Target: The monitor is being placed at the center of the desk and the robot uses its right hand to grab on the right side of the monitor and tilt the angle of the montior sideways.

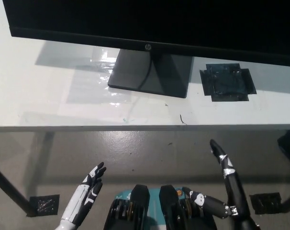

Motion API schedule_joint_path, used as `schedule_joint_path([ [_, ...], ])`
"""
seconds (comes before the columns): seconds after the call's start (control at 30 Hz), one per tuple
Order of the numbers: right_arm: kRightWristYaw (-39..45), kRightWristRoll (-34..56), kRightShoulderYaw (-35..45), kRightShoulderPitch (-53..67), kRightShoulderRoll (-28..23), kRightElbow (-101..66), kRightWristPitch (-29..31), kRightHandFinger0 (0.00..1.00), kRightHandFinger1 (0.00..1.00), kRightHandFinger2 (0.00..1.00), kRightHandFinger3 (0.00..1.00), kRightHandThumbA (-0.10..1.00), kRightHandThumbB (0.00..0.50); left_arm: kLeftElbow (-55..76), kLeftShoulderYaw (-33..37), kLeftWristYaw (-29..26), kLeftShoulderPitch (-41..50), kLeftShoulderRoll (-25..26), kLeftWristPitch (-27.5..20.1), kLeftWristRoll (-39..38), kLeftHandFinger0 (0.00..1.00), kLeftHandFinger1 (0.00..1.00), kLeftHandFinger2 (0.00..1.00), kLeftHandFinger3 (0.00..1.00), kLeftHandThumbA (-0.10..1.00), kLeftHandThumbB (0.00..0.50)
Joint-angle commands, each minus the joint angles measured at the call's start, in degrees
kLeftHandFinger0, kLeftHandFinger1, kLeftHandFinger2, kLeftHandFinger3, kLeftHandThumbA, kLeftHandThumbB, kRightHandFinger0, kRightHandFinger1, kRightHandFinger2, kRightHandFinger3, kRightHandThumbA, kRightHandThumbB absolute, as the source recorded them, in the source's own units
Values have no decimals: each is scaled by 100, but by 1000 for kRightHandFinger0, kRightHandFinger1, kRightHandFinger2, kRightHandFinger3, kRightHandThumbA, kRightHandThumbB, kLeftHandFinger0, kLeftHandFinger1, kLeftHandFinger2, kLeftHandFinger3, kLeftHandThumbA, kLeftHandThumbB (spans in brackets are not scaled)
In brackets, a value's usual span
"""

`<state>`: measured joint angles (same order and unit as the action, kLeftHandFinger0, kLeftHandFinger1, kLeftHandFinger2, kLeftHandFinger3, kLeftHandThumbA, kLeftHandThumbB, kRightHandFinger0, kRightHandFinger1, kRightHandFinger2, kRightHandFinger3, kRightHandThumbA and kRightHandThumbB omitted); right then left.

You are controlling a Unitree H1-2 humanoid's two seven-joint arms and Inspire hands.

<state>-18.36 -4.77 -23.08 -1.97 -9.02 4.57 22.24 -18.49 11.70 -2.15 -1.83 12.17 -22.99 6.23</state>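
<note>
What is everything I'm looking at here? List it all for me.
monitor: one, black, at the back middle of the desk, on a dark stand
tape patch on desk: one, black, right of the stand
desk: one, white, across the upper half
tape patches on floor: two, black, lower left and lower right
floor: grey, below the desk edge
left hand: one, white, lower left, open, holding nothing
right hand: one, black, lower right, open, below the desk edge
</note>
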Motion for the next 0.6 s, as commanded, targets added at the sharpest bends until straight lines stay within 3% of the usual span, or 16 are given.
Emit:
schedule_joint_path([
  [0.0, 1727, 3427, 139, -225, -188, -1153, 289, 1000, 1000, 1000, 1000, 1000, 410, 80, 48, -132, -72, 116, -394, 49, 1000, 1000, 1000, 1000, 1000, 368],
  [0.03, 1744, 3436, 149, -223, -183, -1154, 283, 1000, 1000, 1000, 1000, 1000, 410, 80, 49, -133, -72, 117, -394, 49, 1000, 1000, 1000, 1000, 1000, 368],
  [0.07, 2012, 4707, 460, -356, -85, -1486, -479, 1000, 1000, 1000, 1000, 1000, 436, 104, 57, -114, -41, 129, -394, 44, 1000, 1000, 1000, 1000, 1000, 353],
  [0.13, 2138, 5264, 601, -412, -42, -1629, -818, 1000, 1000, 1000, 1000, 1000, 440, 114, 62, -106, -28, 134, -394, 41, 1000, 1000, 1000, 1000, 1000, 349],
  [0.17, 2187, 6042, 937, -685, 88, -1621, -1309, 1000, 1000, 1000, 1000, 1000, 435, 79, 61, -110, -43, 129, -394, 28, 1000, 1000, 1000, 1000, 1000, 345],
  [0.57, 2089, 7371, 1988, -1674, 667, -963, -2090, 1000, 1000, 1000, 1000, 1000, 405, 75, 68, -61, -34, 98, -394, -28, 1000, 1000, 1000, 1000, 1000, 329],
])
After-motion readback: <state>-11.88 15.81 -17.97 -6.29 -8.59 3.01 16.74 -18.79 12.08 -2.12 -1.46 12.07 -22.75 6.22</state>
